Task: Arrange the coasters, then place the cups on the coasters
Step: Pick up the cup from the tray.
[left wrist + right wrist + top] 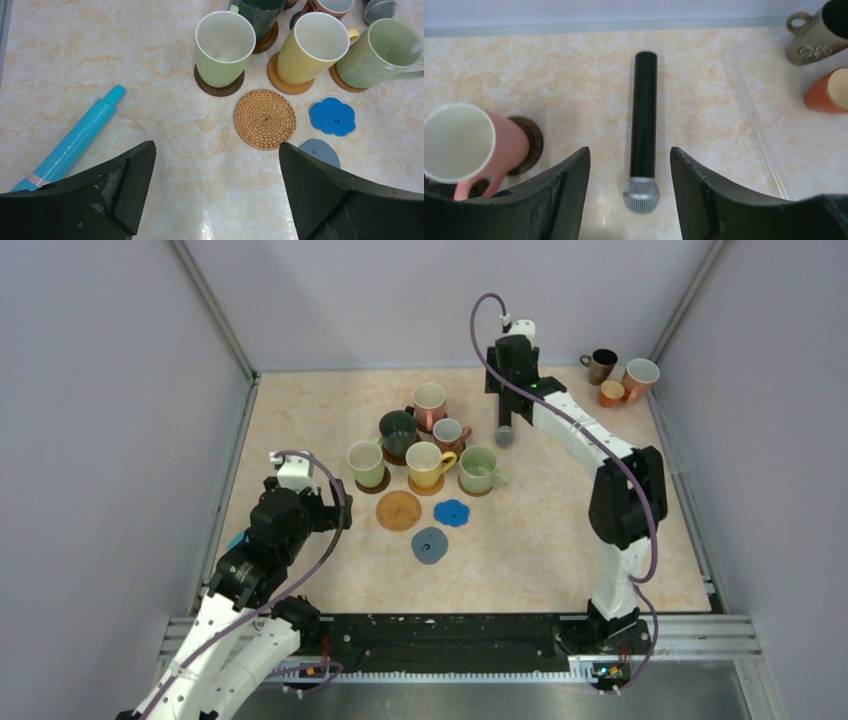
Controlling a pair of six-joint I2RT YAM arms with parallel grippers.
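Woven coaster [399, 510], blue coaster [452, 512] and grey-blue coaster [430, 544] lie bare near centre; three cups [640, 374] stand far right. Our left gripper [217, 150] gapes empty; our right gripper [630, 160], half-spread over the microphone [644, 115], grips nothing, so we'd swing it right.

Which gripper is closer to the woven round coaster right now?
Left. The left gripper hangs just left of the woven coaster; the right gripper is far behind it, over the black microphone.
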